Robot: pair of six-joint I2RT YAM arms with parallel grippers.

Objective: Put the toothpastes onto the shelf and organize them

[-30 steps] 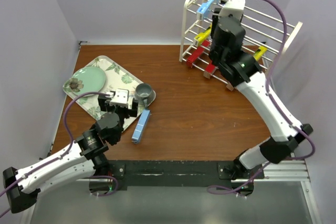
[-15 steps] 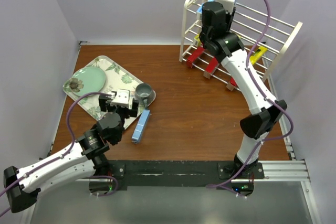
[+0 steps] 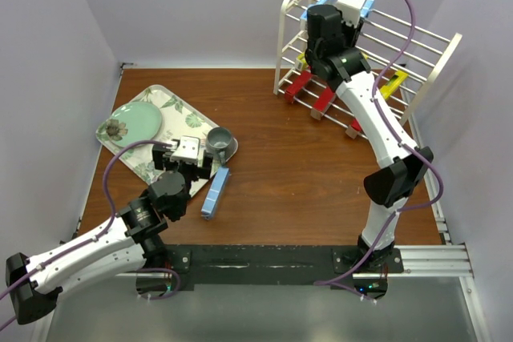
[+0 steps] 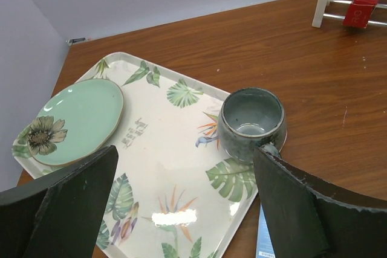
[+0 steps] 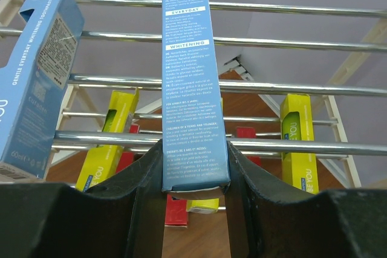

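Hovering over the leaf-patterned white tray point(image 4: 157, 149) and the grey ceramic mug point(image 4: 251, 119), the left gripper point(image 4: 184, 161) stood spread wide, holding nothing. Just in front of the mug, 1 light blue cardboard toothpaste box point(image 3: 215, 192) lay on the brown wooden table point(image 3: 304, 174). Farther right, the right gripper point(image 5: 195, 161) was clamped on a 2nd light blue box point(image 5: 187, 58) at the top tier of the cream-white metal-rod shelf point(image 5: 290, 87), beside a 3rd light blue box point(image 5: 36, 70).
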